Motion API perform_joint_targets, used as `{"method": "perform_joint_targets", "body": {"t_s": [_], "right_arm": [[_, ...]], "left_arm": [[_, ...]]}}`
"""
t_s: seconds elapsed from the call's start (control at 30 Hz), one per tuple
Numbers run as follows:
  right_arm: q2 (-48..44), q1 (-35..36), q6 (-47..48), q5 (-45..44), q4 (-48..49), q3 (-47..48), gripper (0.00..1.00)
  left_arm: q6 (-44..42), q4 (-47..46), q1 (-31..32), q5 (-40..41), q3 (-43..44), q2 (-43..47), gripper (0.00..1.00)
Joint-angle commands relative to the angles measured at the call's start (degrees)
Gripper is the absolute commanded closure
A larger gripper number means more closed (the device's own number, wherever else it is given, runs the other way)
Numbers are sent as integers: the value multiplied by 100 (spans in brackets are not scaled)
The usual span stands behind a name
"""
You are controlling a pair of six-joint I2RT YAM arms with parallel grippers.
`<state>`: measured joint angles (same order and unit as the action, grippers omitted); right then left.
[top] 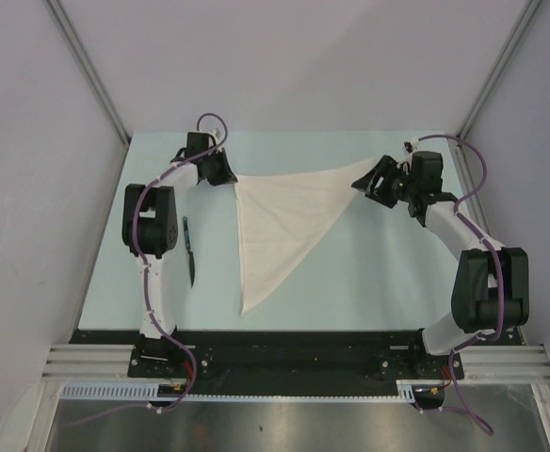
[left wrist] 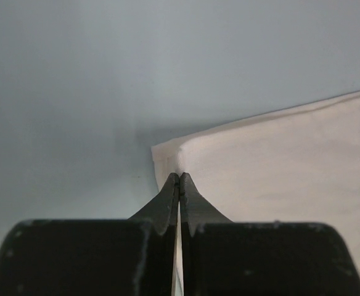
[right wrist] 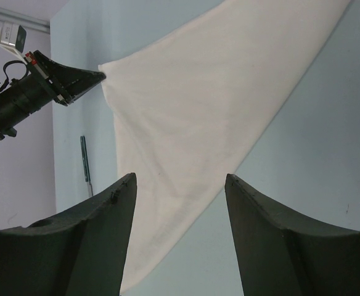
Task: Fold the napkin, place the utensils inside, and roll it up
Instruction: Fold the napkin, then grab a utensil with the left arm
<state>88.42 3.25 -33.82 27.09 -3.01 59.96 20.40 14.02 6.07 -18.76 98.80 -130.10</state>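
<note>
The white napkin (top: 280, 221) lies folded into a triangle on the pale table, its long point toward the near edge. My left gripper (top: 226, 175) is at the napkin's far left corner and is shut on the cloth there; in the left wrist view the tips (left wrist: 180, 176) pinch the napkin (left wrist: 278, 166) just inside its corner. My right gripper (top: 369, 179) is open and empty, held high near the far right corner; its wrist view looks across the napkin (right wrist: 192, 105) between the spread jaws (right wrist: 180, 180). The dark knife (top: 189, 250) lies left of the napkin, also in the right wrist view (right wrist: 84, 160).
The pale blue table (top: 369, 273) is walled by grey panels at the back and both sides. The left arm's elbow (top: 150, 221) stands just left of the knife. A black rail (top: 284, 341) runs along the near edge.
</note>
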Motion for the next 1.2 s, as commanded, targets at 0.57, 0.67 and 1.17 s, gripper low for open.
{"method": "perform_joint_targets", "body": {"t_s": [0.57, 0.67, 1.17], "right_arm": [[-53, -43, 315, -274, -253, -73, 36], [-9, -78, 376, -327, -262, -81, 36], [289, -448, 429, 261, -69, -81, 36]], "left_arm": [[-370, -39, -62, 1339, -1194, 1837, 20], [-362, -14, -62, 1858, -2196, 2655, 20], [-203, 303, -580, 2817, -4651, 4266, 31]]}}
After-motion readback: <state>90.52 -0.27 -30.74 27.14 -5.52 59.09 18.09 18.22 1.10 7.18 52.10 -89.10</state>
